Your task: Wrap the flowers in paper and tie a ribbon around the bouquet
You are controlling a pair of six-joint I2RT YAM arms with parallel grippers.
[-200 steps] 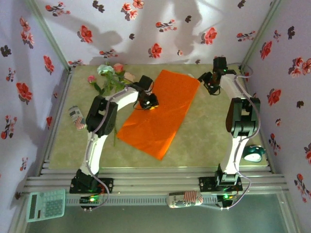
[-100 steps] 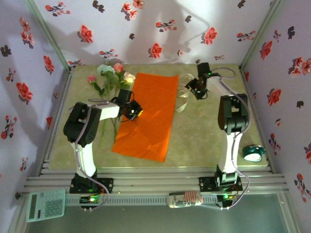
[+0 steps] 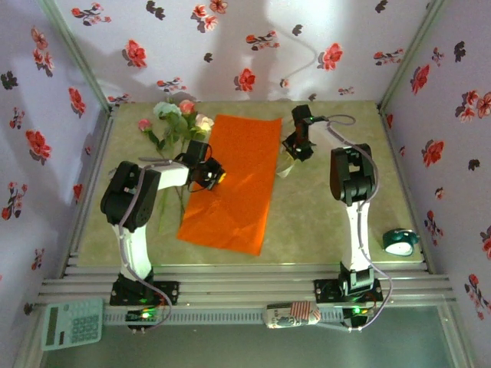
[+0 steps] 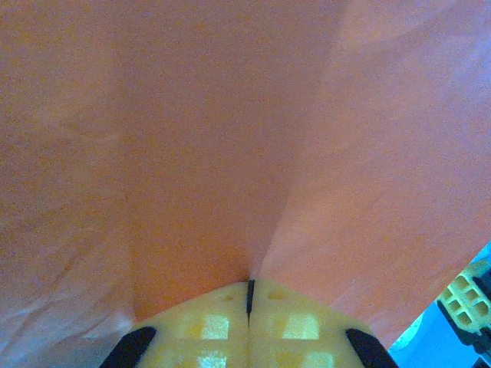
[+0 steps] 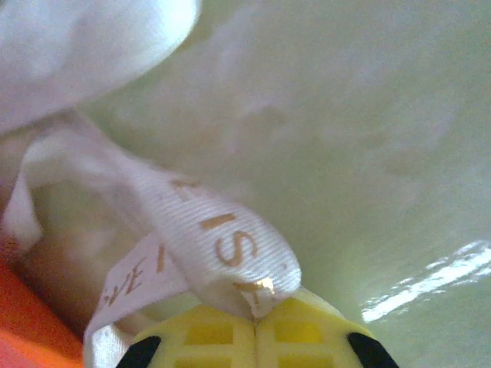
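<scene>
The orange paper (image 3: 230, 184) lies flat on the table, long side running away from me. My left gripper (image 3: 211, 175) is at its left edge. In the left wrist view this gripper (image 4: 250, 287) is shut on a pinched fold of the paper (image 4: 230, 138). The flowers (image 3: 176, 119) lie at the back left, stems pointing toward me beside the paper. The whitish ribbon (image 3: 285, 165) loops just right of the paper's far end. My right gripper (image 3: 295, 149) is down on it. In the right wrist view it (image 5: 257, 314) is shut on a gold-lettered fold of ribbon (image 5: 222, 238).
Flower-print walls close in the table on three sides. A teal clock (image 3: 399, 242) sits at the near right corner. A calculator (image 3: 73, 323) and a patterned can (image 3: 291, 314) lie on the rail in front of the arm bases.
The left arm dragged the paper left and turned it straighter, then held still. The right gripper travelled left from the back right corner to the ribbon and shut on it.
</scene>
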